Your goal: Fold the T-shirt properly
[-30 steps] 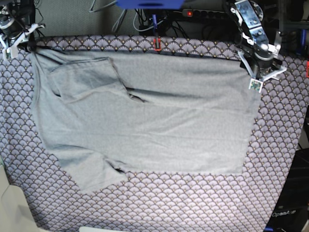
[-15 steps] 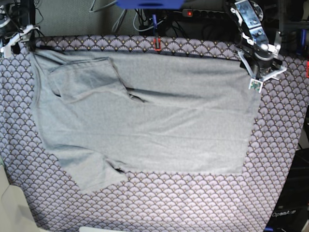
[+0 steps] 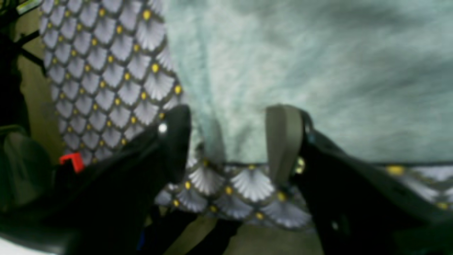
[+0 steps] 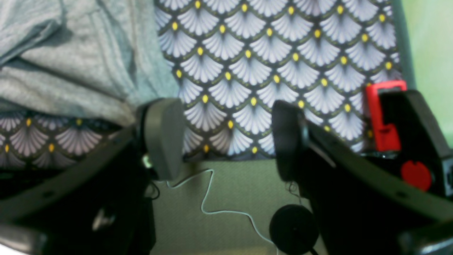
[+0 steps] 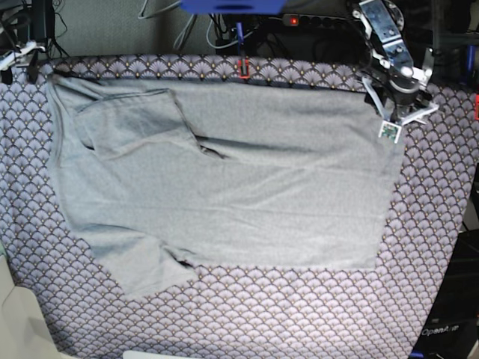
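We're hovering both grippers wide, empty: left gripper (image 3: 226,141) over T-shirt (image 5: 224,179) corner at 2 o'clock, right gripper (image 4: 226,138) at 10; should pinch hem edge only, not tablecloth (image 5: 299,314).

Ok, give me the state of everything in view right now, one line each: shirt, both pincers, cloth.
T-shirt: spread flat on the table, one sleeve folded in over the body, not held by either arm.
Left pincer: open, over the shirt's far hem corner, nothing between the fingers.
Right pincer: open and empty, at the table's edge beside the shirt.
Tablecloth: lying flat under the shirt.
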Controlling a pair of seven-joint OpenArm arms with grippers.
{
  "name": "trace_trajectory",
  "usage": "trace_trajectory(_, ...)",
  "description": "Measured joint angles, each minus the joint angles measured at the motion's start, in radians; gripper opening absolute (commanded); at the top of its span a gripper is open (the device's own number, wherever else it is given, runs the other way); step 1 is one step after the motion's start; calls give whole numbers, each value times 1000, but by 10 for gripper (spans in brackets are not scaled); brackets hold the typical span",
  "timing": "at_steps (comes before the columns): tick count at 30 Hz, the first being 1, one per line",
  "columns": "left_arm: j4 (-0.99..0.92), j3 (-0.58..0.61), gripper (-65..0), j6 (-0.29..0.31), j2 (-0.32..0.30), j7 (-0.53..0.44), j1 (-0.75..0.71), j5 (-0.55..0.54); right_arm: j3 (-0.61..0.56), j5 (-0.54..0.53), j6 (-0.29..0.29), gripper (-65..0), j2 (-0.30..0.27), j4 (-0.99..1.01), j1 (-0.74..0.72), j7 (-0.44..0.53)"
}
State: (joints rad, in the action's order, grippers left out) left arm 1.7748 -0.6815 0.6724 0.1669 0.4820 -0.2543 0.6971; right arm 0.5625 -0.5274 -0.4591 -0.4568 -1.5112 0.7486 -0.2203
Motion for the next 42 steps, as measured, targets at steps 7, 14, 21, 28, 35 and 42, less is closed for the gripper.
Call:
trace_trajectory(7,103,-5,-313,-6,-6,2,3,-100,-5,1,0,-252,-43,0,-7,1)
trace_trajectory(14,101,-61,-313,-6,-3,14,50,-108,0,4,-8,-254,-49,-7,-145,-1)
trace_trajectory(21,98,-111,-313,-14,-3,13,101,-107,59,5,-8,-255,20,-7,-277,-6)
trace_trajectory(28,98,-114,-313,-14,-3,13,101,-104,76,4,-5,-250,58,-34,-290,2)
trace_trajectory(35,98,-113,-313,-14,-3,13,99,-104,123,6,-8,-254,116,-23,-291,-4)
trace_trajectory(42,68,-115,-313,-13,-3,12,99,-104,265,7,-5,-254,186,-19,-301,-3)
